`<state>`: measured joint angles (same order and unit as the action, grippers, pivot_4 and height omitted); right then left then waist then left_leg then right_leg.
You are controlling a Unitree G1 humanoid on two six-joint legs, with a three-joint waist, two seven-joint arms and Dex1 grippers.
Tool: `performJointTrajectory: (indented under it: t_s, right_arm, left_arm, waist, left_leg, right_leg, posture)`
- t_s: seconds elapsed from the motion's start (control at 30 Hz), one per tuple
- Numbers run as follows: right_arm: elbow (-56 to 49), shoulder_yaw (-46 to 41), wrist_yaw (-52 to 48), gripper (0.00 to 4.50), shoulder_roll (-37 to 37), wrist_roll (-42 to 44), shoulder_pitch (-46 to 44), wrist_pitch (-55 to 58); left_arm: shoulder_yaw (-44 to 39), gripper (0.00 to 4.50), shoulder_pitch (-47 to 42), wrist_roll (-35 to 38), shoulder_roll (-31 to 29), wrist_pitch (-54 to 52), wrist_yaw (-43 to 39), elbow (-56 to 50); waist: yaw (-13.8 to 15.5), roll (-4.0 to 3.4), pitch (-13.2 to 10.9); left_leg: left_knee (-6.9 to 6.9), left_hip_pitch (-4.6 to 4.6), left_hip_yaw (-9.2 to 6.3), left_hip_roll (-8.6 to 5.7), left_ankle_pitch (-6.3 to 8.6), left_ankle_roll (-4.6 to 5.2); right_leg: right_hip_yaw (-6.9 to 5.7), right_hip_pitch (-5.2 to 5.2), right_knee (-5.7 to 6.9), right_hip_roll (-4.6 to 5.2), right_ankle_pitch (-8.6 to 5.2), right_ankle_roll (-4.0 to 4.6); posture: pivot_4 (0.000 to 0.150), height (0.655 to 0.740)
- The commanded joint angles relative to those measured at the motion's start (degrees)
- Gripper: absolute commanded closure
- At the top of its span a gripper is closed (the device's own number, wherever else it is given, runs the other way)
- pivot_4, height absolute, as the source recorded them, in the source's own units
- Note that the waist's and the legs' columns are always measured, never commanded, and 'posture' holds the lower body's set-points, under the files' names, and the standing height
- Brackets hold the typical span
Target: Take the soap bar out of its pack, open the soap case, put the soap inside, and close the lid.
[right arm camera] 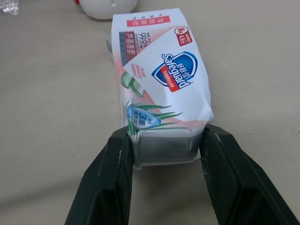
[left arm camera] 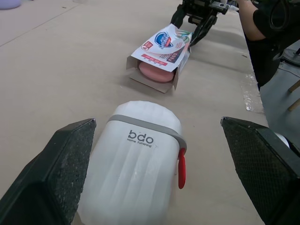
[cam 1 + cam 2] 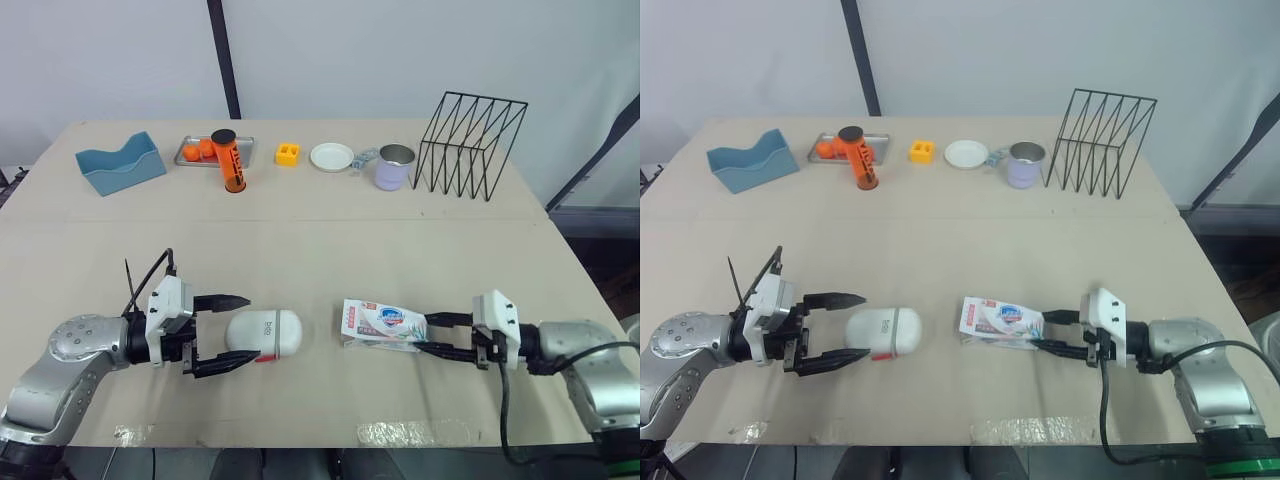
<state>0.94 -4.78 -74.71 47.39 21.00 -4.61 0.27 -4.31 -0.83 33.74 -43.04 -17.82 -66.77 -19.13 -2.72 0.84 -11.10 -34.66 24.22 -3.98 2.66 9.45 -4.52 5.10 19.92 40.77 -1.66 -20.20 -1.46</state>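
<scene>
The white soap case (image 3: 264, 334), lid down with a red latch, lies on the table at the front left. My left gripper (image 3: 250, 328) is open, one finger on each side of the case's near end with gaps showing. The soap pack (image 3: 380, 322) is held tilted, its closed end raised, to the right of the case. Its open end faces the case, and the pink soap bar (image 2: 154, 72) shows inside. My right gripper (image 3: 430, 333) is shut on the pack's closed end, with the fingers (image 1: 115, 183) pressing both sides of the pack (image 1: 159, 89).
Along the table's back stand a blue holder (image 3: 120, 163), a metal tray (image 3: 247, 145) with oranges, an orange bottle (image 3: 230, 160), a yellow block (image 3: 288, 153), a white plate (image 3: 331, 156), a purple mug (image 3: 394, 167) and a black wire rack (image 3: 470, 145). Bare table lies between.
</scene>
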Motion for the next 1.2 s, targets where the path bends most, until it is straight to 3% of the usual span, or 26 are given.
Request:
performJointTrajectory:
  t_s: [0.03, 0.47, 1.2]
  right_arm:
    - [-2.4, -0.8, -1.4, 2.40, 2.7, 1.4, -4.4, 2.2]
    - [-5.5, 0.5, -5.4, 2.40, 6.0, 2.5, -11.1, 9.3]
    - [-4.7, -10.0, -7.1, 2.40, 11.4, 6.9, -6.8, 11.2]
  left_arm:
    - [-0.2, 0.00, -0.5, 0.0, 0.0, 1.0, -0.5, -0.9]
    - [0.5, 0.00, -0.8, -0.3, 0.2, 1.2, -0.4, -0.5]
    - [1.3, 0.00, -3.3, -0.2, 0.2, 1.8, -2.4, 1.7]
  waist:
    - [0.0, 0.00, 0.0]
    - [0.0, 0.00, 0.0]
    - [0.0, 0.00, 0.0]
  left_leg:
    - [0.00, 0.00, 0.01, 0.00, 0.00, 0.00]
    - [0.01, 0.03, -0.01, -0.01, 0.01, 0.01]
    - [0.01, 0.03, -0.01, -0.01, 0.01, 0.02]
  right_leg:
    - [0.01, 0.01, 0.00, -0.01, 0.00, 0.00]
    - [-0.02, 0.01, -0.02, 0.02, 0.01, 0.03]
    - [-0.03, 0.01, -0.02, 0.02, 0.01, 0.03]
  posture:
    - [0.150, 0.7400]
    - [0.150, 0.7400]
    - [0.150, 0.7400]
